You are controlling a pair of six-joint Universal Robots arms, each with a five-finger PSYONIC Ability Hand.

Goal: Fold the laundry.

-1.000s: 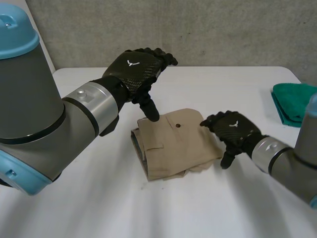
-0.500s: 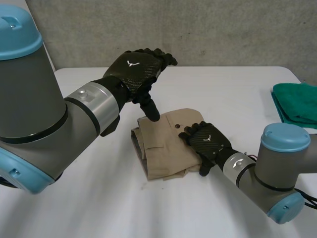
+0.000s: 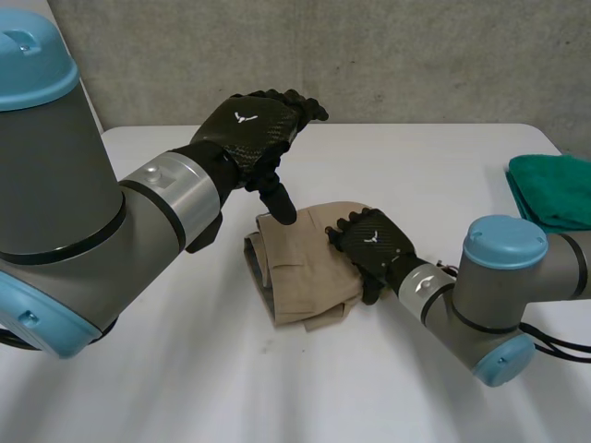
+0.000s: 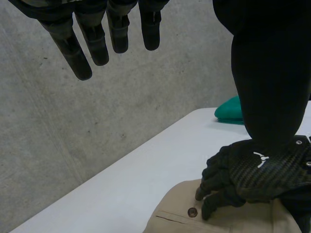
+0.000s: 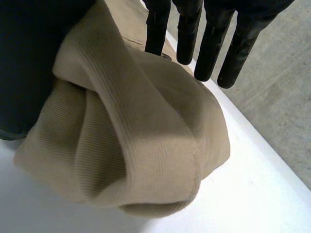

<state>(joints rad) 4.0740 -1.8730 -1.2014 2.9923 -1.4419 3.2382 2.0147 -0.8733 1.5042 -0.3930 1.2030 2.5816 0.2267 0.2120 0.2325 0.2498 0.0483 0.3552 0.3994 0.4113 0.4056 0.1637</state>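
Nearest on the white table [image 3: 277,388] lies the folded tan garment [image 3: 300,277], a compact bundle whose near right edge is bunched into thick rolled folds. The right arm [image 3: 466,309] comes in low from the right, and the right hand [image 3: 374,247] lies palm down on the garment's right half. In the right wrist view its fingers [image 5: 209,48] are straight and slightly apart, stretched over the top of the cloth rather than curled round it, while its thumb [image 5: 24,73] runs down beside the bunched edge, against the folds. The cloth sits under the palm and between thumb and fingers, with nothing clamped. In the left wrist view the right hand's fingertips rest just beside a small button [image 4: 193,212] near the garment's far edge.

Farther back, the left arm [image 3: 111,231] reaches in from the left and holds the left hand [image 3: 251,129] raised above the table. Its fingers [image 4: 92,43] are straight, spread apart and in the air, well clear of the cloth. Only its thumb [image 3: 279,205] points down at the garment's far left corner; whether the tip touches the fabric I cannot tell.

Well apart, at the table's right edge, lies a green cloth [image 3: 554,189], folded. A concrete wall [image 3: 369,55] stands behind the table
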